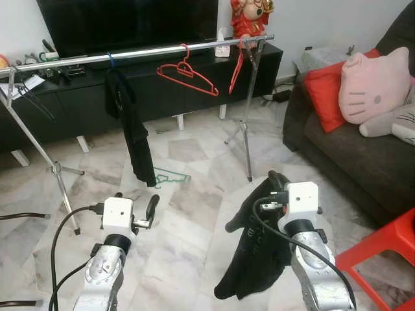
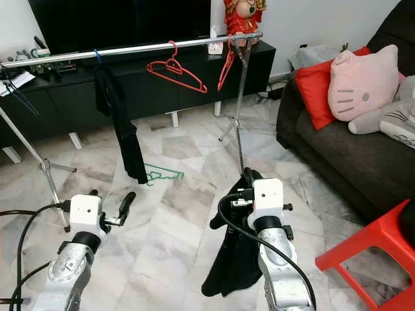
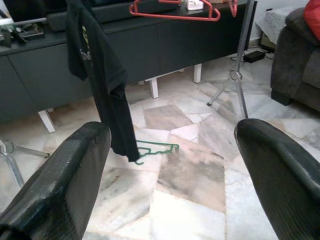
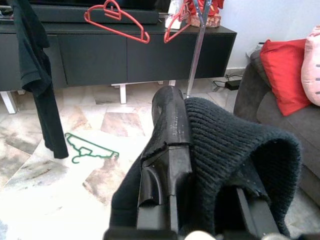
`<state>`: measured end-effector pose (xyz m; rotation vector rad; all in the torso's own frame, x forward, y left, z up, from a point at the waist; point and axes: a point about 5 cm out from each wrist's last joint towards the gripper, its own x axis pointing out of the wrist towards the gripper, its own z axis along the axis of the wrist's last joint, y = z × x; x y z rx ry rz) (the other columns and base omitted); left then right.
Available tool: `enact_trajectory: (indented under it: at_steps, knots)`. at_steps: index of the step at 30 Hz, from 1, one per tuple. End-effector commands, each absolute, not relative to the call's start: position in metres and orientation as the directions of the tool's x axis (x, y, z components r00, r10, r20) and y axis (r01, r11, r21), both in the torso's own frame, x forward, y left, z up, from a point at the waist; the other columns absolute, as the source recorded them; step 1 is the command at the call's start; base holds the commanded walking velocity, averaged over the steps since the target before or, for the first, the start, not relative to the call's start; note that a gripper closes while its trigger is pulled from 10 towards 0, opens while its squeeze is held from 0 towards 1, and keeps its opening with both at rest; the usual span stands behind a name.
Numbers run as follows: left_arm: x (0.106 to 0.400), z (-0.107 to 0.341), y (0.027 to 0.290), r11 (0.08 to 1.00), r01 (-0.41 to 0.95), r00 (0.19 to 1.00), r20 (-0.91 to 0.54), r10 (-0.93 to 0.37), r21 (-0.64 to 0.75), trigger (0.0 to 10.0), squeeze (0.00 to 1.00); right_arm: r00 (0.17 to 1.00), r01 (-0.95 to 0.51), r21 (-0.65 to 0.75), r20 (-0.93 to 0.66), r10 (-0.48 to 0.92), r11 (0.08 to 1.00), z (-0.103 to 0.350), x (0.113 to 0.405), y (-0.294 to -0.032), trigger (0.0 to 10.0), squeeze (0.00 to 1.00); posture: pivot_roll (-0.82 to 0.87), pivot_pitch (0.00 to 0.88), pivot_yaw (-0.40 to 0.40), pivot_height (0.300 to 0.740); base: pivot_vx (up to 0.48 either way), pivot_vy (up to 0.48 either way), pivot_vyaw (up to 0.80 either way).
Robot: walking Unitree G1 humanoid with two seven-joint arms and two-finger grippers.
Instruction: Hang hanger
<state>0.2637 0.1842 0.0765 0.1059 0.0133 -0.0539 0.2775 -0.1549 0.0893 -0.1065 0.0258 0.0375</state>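
A: Right gripper [image 4: 200, 165]: one finger buried under the black knit garment [image 4: 235, 145], lower centre of frame; whether it clamps the cloth, can't tell.

B: Red stool [image 1: 382, 249] cut by lower right edge. Rail [image 1: 130, 55] runs off upper left.

A: Clutter on the TV desk [image 1: 39, 91], upper left, too small to name. Sofa [image 1: 363, 155] cropped at the right edge.

two silver arms [image 1: 104, 272] with white wrist boxes [image 1: 117, 212], looping black cables [image 1: 58, 240] and long black jaws.
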Motion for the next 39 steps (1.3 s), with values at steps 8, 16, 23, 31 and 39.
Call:
enact_trajectory:
  at_steps: [8,16,23,31,39]
  knots:
    - [0.266,0.081,0.185,0.993,0.048,0.999,-0.008,-0.047,0.105,10.0,0.0,0.999,-0.041,-0.103,-0.007,0.04,0.994,0.096,0.28,-0.152,10.0,0.0,-0.07,0.0,-0.018,0.74,0.337,0.0,0.0]
    - [0.266,0.081,0.186,0.994,0.027,1.0,-0.008,-0.026,0.103,10.0,0.0,0.992,-0.126,-0.149,-0.003,0.127,0.981,0.098,0.278,-0.142,10.0,0.0,-0.07,0.0,-0.029,0.74,0.355,0.0,0.25]
    - [0.266,0.081,0.186,0.994,0.02,1.0,-0.006,-0.02,0.104,10.0,0.0,0.99,-0.14,-0.11,-0.002,0.141,0.984,0.099,0.278,-0.138,10.0,0.0,-0.07,0.0,-0.032,0.74,0.366,0.0,0.5]
    - [0.266,0.081,0.186,0.994,0.015,1.0,-0.005,-0.015,0.104,10.0,0.0,0.989,-0.149,-0.097,-0.002,0.15,0.984,0.101,0.28,-0.135,10.0,0.0,-0.07,0.0,-0.036,0.74,0.371,0.0,0.0]
    - [0.266,0.082,0.186,0.995,0.012,1.0,-0.008,-0.011,0.104,10.0,0.0,0.988,-0.151,-0.095,-0.006,0.151,0.984,0.101,0.279,-0.136,10.0,0.0,-0.07,0.0,-0.037,0.74,0.374,0.0,0.0]
